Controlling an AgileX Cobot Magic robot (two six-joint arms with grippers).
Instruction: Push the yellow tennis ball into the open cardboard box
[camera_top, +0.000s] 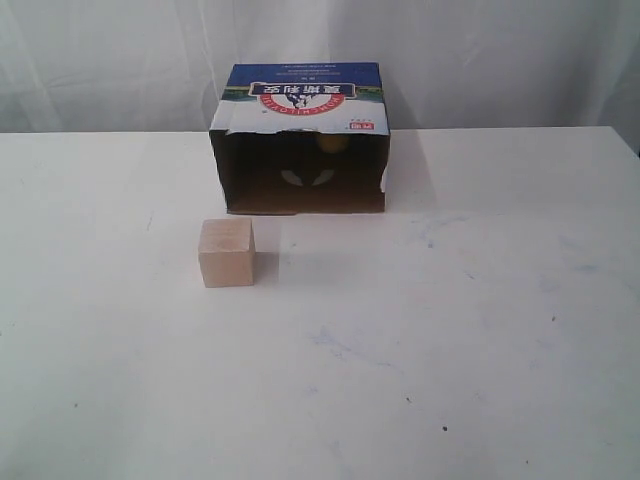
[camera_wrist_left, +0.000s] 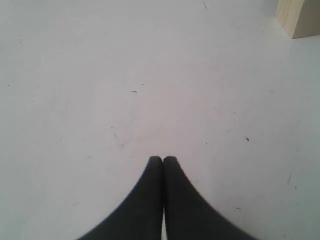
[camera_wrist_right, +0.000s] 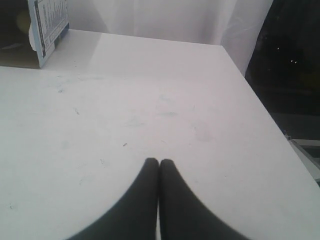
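Observation:
The open cardboard box (camera_top: 300, 135) lies at the back middle of the white table, its dark opening facing forward and its blue printed top up. The yellow tennis ball (camera_top: 332, 146) shows as a small yellow patch deep inside the box, just under the top edge, mostly in shadow. In the right wrist view the box (camera_wrist_right: 47, 22) appears with a dim yellow blur of the ball (camera_wrist_right: 22, 20) in its interior. My left gripper (camera_wrist_left: 163, 159) is shut over bare table. My right gripper (camera_wrist_right: 159, 161) is shut too, far from the box. Neither arm appears in the exterior view.
A pale wooden cube (camera_top: 226, 252) stands in front of the box's left corner; a corner of that cube (camera_wrist_left: 298, 17) shows in the left wrist view. The table's right edge (camera_wrist_right: 265, 112) drops off to a dark floor. A white curtain hangs behind.

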